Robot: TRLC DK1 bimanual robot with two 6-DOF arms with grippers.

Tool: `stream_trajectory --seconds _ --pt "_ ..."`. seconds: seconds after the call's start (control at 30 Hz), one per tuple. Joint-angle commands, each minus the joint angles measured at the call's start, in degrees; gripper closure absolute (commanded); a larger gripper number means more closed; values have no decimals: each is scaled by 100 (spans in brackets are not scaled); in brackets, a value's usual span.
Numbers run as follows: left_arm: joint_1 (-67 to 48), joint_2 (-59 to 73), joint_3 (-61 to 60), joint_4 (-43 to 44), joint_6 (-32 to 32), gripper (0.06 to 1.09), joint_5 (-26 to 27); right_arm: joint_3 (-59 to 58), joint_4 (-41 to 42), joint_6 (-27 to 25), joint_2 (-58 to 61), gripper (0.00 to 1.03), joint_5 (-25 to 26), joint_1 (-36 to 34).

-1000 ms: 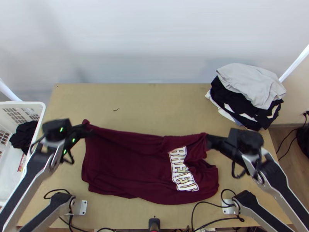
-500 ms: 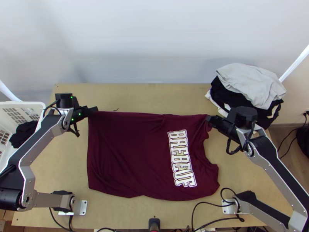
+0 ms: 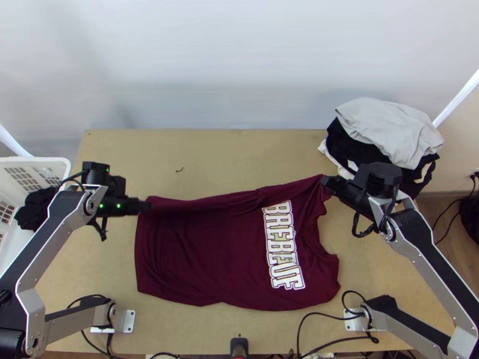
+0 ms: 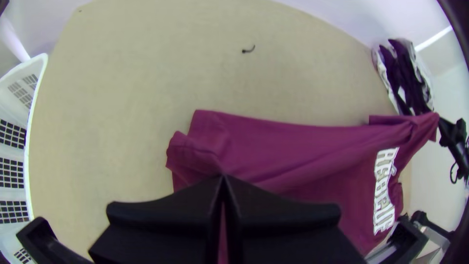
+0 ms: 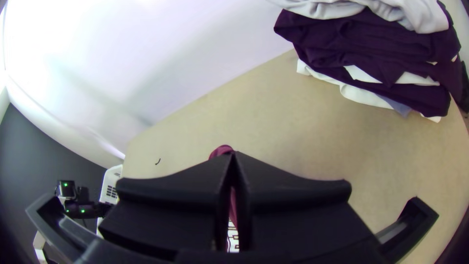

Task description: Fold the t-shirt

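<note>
Judging it as pre-fold spreading: t-shirt [image 3: 203,257] lies mostly spread on the table [image 3: 251,152], left gripper [image 3: 145,206] and right gripper [image 3: 326,181] pinched shut on its far corners (edge is skewed), so next: level both, lay flat, release.

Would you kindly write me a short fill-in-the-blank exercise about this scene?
1. The left gripper and the right gripper are both shut on the ____.
2. The printed lettering lies nearer the ____ gripper than the other.
3. The top garment on the clothes pile is light ____.
4. The white basket holds ____ cloth.

Missing words: t-shirt; right; grey; black.
</note>
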Motion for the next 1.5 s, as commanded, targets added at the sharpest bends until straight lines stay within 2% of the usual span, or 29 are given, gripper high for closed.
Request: stream_trajectory --seconds 0.0,0.03,0.1,0.13,0.17,0.4,0.57,0.63,0.7,0.77,0.87,1.03,1.47 --pt "29 -10 -259 -343 455 103 34 257 -36 46 -47 100 43 -8" --pt "29 -1 -268 -378 499 90 34 283 -62 46 -47 100 43 10" --pt "-6 131 -215 -598 596 40 42 310 -97 19 -38 100 52 54" --pt "-33 262 -172 -870 771 20 51 327 -115 19 -38 100 52 62" --pt "-50 359 -128 -1064 877 12 51 336 -132 19 -38 100 52 71" --pt "284 359 198 -1002 912 12 130 380 -255 -25 -73 100 52 80" --pt "609 447 365 -993 1334 12 578 292 -264 -25 -109 100 69 97" --pt "644 482 400 -1011 1395 19 877 283 -264 -7 -100 100 87 150" --pt "706 544 391 -1037 1483 34 1185 283 -247 10 -91 100 131 229" --pt "732 623 391 -1125 1633 42 1396 292 -247 19 -82 100 175 273" --pt "802 834 373 -1398 2090 42 1554 292 -247 19 -82 100 184 282" --pt "996 1300 417 -1398 2230 42 1563 274 -247 19 -91 100 219 273" --pt "670 1836 400 -1125 1984 42 1703 292 -220 10 -12 100 263 308"
